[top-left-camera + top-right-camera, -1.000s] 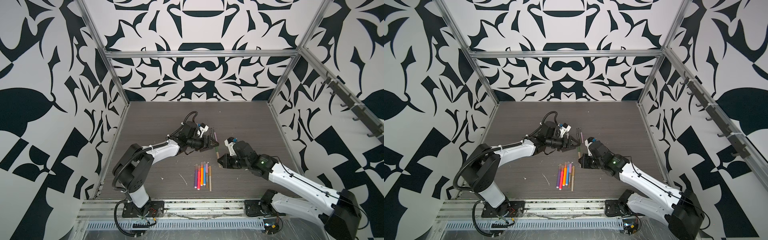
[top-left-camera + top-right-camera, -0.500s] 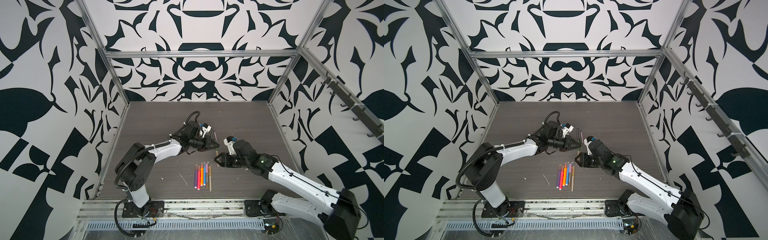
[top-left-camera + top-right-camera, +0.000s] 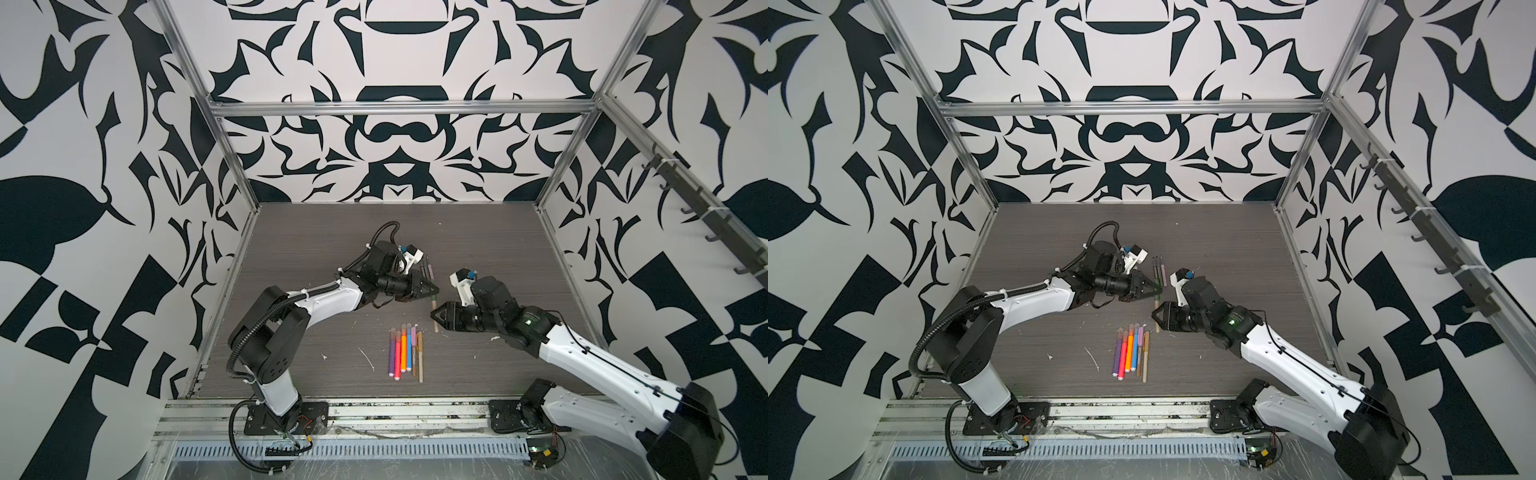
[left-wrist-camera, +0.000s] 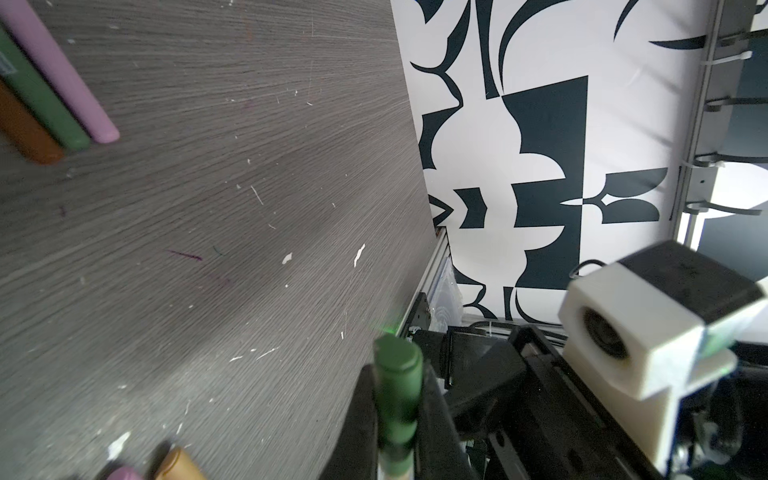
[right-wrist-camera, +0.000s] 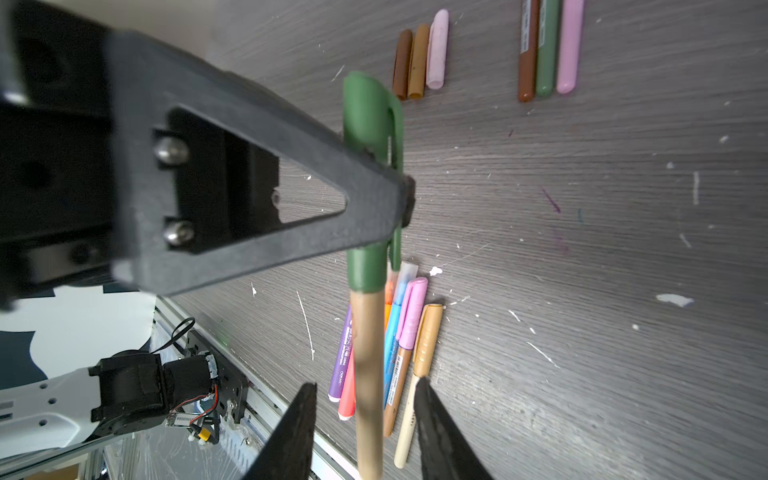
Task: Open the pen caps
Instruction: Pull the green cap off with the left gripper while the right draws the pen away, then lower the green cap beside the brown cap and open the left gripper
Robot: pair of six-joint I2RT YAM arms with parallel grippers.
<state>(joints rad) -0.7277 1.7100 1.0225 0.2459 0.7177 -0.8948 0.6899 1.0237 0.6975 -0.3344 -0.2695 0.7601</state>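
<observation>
Left claw point(image 3: 432, 289): clamped tight on the green cap point(image 5: 368, 116), clear of the table point(image 3: 478, 249).
Held pen: tan body point(image 5: 368, 374) sticking out of the green cap, cap seated on it.
Right claw point(image 5: 365, 382): open, one finger on each side of the tan body, touching neither side.
Capped pens point(image 3: 405, 351): side by side in a row on the table, under the held pen.
Loose caps point(image 5: 419, 58): brown, tan, pink, lying together.
Bare pen bodies point(image 5: 546, 45): brown, green, lilac, side by side near the loose caps.
</observation>
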